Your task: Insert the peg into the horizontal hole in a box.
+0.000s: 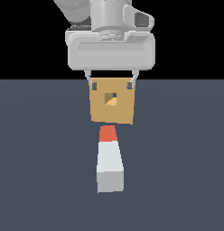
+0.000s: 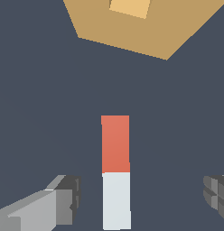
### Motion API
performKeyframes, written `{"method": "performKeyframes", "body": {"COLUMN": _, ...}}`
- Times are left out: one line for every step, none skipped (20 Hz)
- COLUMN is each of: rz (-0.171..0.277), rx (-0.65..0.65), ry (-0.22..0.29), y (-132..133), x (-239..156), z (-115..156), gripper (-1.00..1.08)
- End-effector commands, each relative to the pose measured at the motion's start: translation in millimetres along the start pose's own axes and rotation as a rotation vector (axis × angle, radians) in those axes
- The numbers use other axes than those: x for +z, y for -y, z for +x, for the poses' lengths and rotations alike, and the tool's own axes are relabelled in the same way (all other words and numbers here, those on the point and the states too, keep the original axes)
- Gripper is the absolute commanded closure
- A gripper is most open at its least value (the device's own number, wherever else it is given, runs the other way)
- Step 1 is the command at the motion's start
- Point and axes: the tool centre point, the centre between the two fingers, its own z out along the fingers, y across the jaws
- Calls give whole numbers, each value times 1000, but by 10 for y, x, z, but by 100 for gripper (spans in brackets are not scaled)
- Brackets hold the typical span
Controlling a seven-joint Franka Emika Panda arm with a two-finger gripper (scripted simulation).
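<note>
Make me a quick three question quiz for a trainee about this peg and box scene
1. True or false: the gripper is shut on the peg.
2. Which end of the peg points toward the box: A red, B grey-white?
3. Fill in: the hole in the box has a ____ shape.

Key: 1 false, the fingers stand wide apart on either side of the peg without touching it. 2 A. 3 square.

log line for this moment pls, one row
gripper: open, empty | peg: on floor, red end toward box | hole: empty | stage: pre-grasp
</note>
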Motion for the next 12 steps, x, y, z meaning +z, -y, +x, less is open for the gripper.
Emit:
{"method": "performKeyframes", "body": {"rz": 0, "rx": 0, "ry": 0, "y": 0, "x": 0, "z": 0, "gripper": -92}}
{"method": "performKeyframes", "body": {"rz": 0, "rx": 0, "ry": 0, "y": 1, "x": 3, "z": -4, "gripper": -92}}
{"method": "performKeyframes", "body": {"rz": 0, "rx": 0, "ry": 0, "y": 2, "x": 13, "z": -15, "gripper": -92}}
{"method": "performKeyframes", "body": {"rz": 0, "rx": -1, "ry": 0, "y": 5, "x": 30, "z": -29, "gripper": -92}}
{"method": "performKeyframes", "body": {"rz": 0, "rx": -1, "ry": 0, "y": 9, "x": 52, "z": -54, "gripper": -92}}
{"method": "performKeyframes", "body": {"rz": 1, "rx": -2, "ry": 1, "y": 14, "x": 84, "z": -81, "gripper": -92}}
{"method": "performKeyframes", "body": {"rz": 1, "rx": -2, "ry": 1, "y": 20, "x": 121, "z": -117, "gripper": -92}}
{"method": "performKeyframes", "body": {"rz": 2, "rx": -3, "ry": 1, "y": 28, "x": 165, "z": -160, "gripper": -92}}
{"method": "performKeyframes", "body": {"rz": 2, "rx": -4, "ry": 1, "y": 36, "x": 217, "z": -210, "gripper": -92}}
{"method": "performKeyframes", "body": {"rz": 3, "rx": -5, "ry": 2, "y": 46, "x": 275, "z": -267, "gripper": -92}}
{"method": "performKeyframes", "body": {"rz": 4, "rx": -6, "ry": 2, "y": 56, "x": 339, "z": -329, "gripper": -92}}
{"method": "performKeyframes", "body": {"rz": 5, "rx": -7, "ry": 3, "y": 66, "x": 408, "z": -396, "gripper": -92}}
